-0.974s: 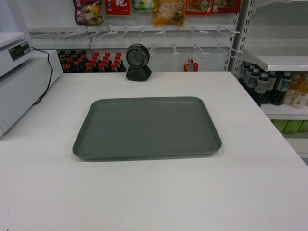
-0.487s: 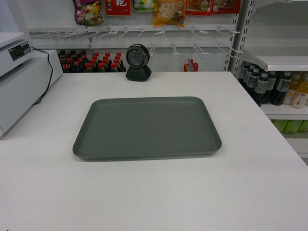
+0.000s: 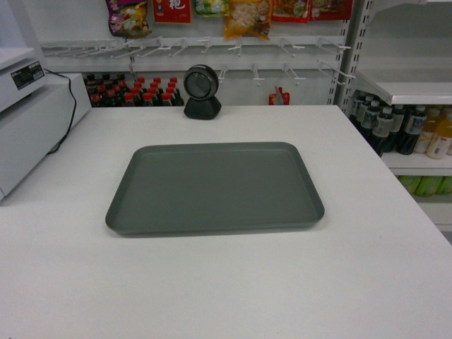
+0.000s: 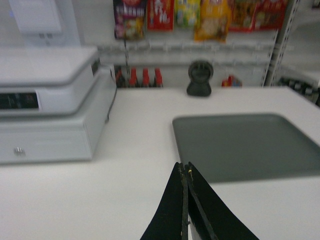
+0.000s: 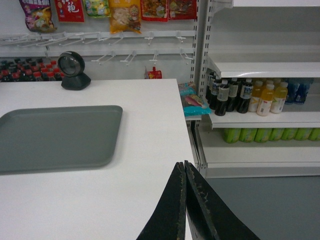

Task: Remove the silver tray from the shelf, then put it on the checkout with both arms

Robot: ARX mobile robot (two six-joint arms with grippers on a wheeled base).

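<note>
Left gripper (image 4: 186,172) and right gripper (image 5: 184,170): fingers together, empty, clear of the silver tray (image 3: 215,187), which lies flat mid-checkout (image 3: 367,282), near the scanner (image 3: 203,92); best kept retracted, tray undisturbed.

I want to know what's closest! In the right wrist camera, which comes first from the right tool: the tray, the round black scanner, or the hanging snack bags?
From the right tool:
1. Tray, lying on the counter to the tool's left.
2. Scanner, at the counter's far edge, left.
3. Snack bags, hanging on the back wall, highest up.
</note>
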